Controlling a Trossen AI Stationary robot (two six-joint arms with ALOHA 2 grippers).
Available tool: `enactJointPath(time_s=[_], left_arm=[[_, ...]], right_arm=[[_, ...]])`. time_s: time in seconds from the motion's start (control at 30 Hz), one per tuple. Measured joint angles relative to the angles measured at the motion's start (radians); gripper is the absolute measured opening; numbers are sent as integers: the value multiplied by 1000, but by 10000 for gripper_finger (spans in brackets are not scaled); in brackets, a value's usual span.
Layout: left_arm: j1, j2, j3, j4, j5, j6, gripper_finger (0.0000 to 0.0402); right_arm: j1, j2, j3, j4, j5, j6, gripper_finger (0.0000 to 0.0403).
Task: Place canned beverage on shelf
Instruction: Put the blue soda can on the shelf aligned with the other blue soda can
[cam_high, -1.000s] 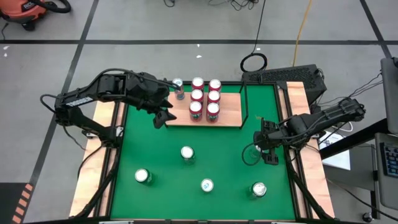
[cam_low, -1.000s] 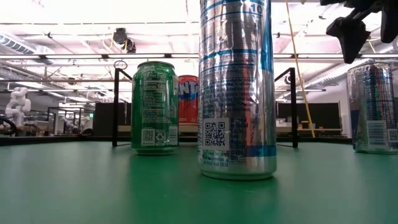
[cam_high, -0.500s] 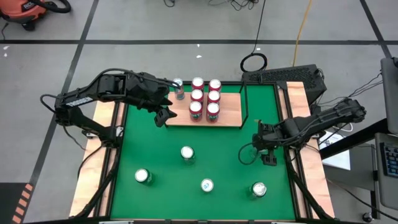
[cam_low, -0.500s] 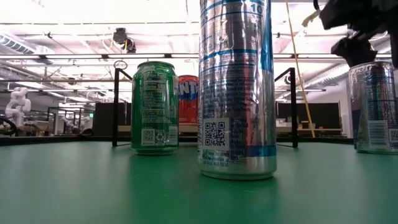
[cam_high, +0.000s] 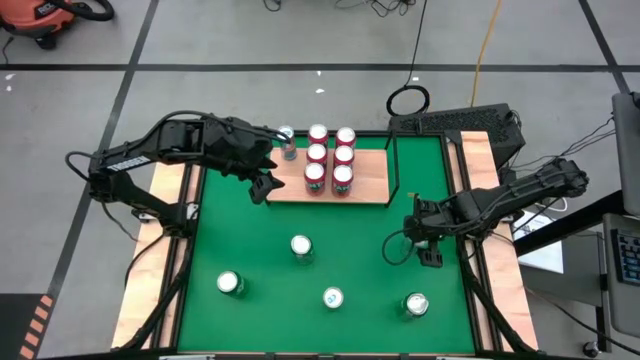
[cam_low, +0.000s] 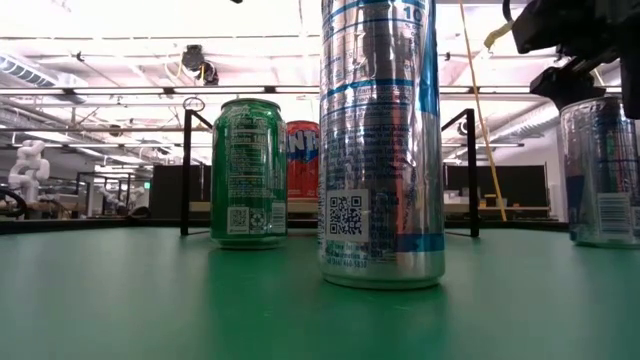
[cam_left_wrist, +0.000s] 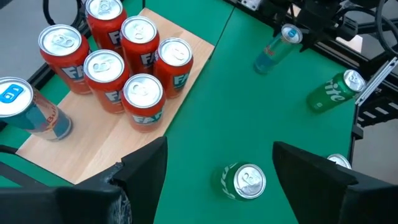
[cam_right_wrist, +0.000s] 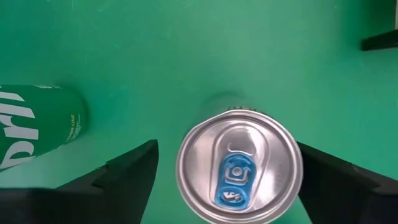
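The shelf (cam_high: 366, 190) is a light-wood board with black rails at the far middle of the green mat. Several red cans (cam_high: 330, 158) and one silver-blue can (cam_high: 288, 141) stand on it. My right gripper (cam_right_wrist: 229, 163) is open and points down over a silver can with a blue tab (cam_right_wrist: 239, 165). That can stands on the mat at the right (cam_low: 603, 170). One finger (cam_right_wrist: 127, 171) is on each side of its top, apart from it. My left gripper (cam_high: 264, 186) is open and empty over the shelf's near left corner.
Other cans stand on the mat: one at the middle (cam_high: 301, 245), one near left (cam_high: 230, 283), one near middle (cam_high: 332, 297), one near right (cam_high: 416, 304). In the low view a tall silver-blue can (cam_low: 380, 140) and a green can (cam_low: 248, 172) stand in front.
My right gripper has moved a little toward the table's left edge and come down over the silver can with the blue tab, still open. The cans have stayed in place.
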Motion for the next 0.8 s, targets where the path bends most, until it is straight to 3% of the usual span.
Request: enactJointPath(time_s=[0.37, 0.8], left_arm=[[0, 25, -2, 1, 0, 0, 290], [0, 37, -2, 64, 0, -6, 290]], right_arm=[[0, 0, 0, 16, 0, -3, 239], [0, 0, 17, 81, -22, 7, 229]])
